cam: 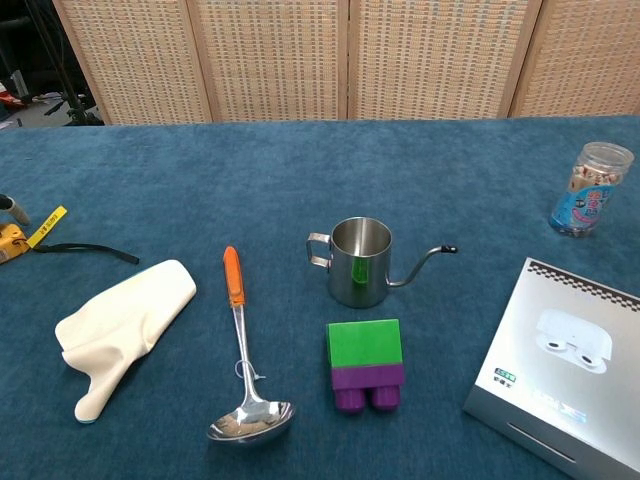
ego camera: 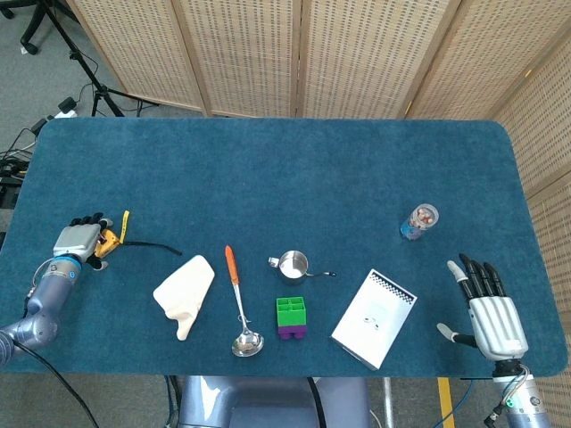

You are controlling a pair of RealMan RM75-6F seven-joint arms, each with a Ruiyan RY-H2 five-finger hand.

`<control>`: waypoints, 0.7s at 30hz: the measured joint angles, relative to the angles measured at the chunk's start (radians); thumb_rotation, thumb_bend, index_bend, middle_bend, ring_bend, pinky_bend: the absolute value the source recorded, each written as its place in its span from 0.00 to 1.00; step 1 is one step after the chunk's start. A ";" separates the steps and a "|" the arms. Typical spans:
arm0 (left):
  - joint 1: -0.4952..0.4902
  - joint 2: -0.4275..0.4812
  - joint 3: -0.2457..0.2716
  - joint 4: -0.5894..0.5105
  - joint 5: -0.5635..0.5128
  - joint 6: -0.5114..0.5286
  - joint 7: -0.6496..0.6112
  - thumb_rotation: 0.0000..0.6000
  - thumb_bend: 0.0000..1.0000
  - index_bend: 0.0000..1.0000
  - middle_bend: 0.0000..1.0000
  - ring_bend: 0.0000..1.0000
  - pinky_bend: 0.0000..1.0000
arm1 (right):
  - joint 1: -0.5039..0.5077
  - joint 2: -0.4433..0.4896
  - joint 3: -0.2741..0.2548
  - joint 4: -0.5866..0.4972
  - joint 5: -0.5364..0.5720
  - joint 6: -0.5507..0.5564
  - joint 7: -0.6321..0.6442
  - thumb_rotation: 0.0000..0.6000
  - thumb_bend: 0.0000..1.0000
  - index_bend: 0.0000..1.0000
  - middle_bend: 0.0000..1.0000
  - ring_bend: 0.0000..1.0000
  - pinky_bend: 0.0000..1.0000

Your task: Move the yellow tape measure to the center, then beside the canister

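Mitt [ego camera: 185, 292], ladle [ego camera: 239, 303], kettle [ego camera: 293, 264] btwn tape measure [ego camera: 109, 238] & canister [ego camera: 419, 221], left hand [ego camera: 78, 240] grip unclear

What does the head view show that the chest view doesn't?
Only the head view shows the right hand, held open above the table, and most of the left hand over the yellow tape measure. Only the chest view clearly shows the earbud picture on the white box. Both show the canister, ladle and steel pot.
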State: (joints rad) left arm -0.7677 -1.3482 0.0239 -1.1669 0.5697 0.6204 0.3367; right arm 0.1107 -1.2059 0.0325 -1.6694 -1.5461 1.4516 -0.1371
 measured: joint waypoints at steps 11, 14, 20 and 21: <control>0.004 -0.002 0.012 -0.020 0.001 0.015 0.021 1.00 0.26 0.27 0.00 0.00 0.08 | -0.001 0.001 0.001 -0.001 0.001 0.001 0.002 1.00 0.03 0.00 0.00 0.00 0.00; 0.006 -0.001 0.015 -0.030 0.005 0.025 0.028 1.00 0.28 0.31 0.00 0.00 0.11 | -0.001 0.001 0.001 -0.001 0.000 0.002 0.002 1.00 0.03 0.00 0.00 0.00 0.00; 0.010 -0.011 0.020 -0.037 0.010 0.082 0.059 1.00 0.32 0.40 0.08 0.07 0.18 | -0.002 0.002 0.000 -0.003 -0.003 0.004 0.004 1.00 0.03 0.00 0.00 0.00 0.00; 0.011 -0.015 0.020 -0.037 0.010 0.094 0.066 1.00 0.33 0.42 0.09 0.08 0.19 | -0.002 0.002 0.000 -0.003 -0.003 0.004 0.004 1.00 0.03 0.00 0.00 0.00 0.00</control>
State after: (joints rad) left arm -0.7564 -1.3633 0.0436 -1.2039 0.5802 0.7146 0.4025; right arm 0.1083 -1.2038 0.0325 -1.6722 -1.5490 1.4560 -0.1330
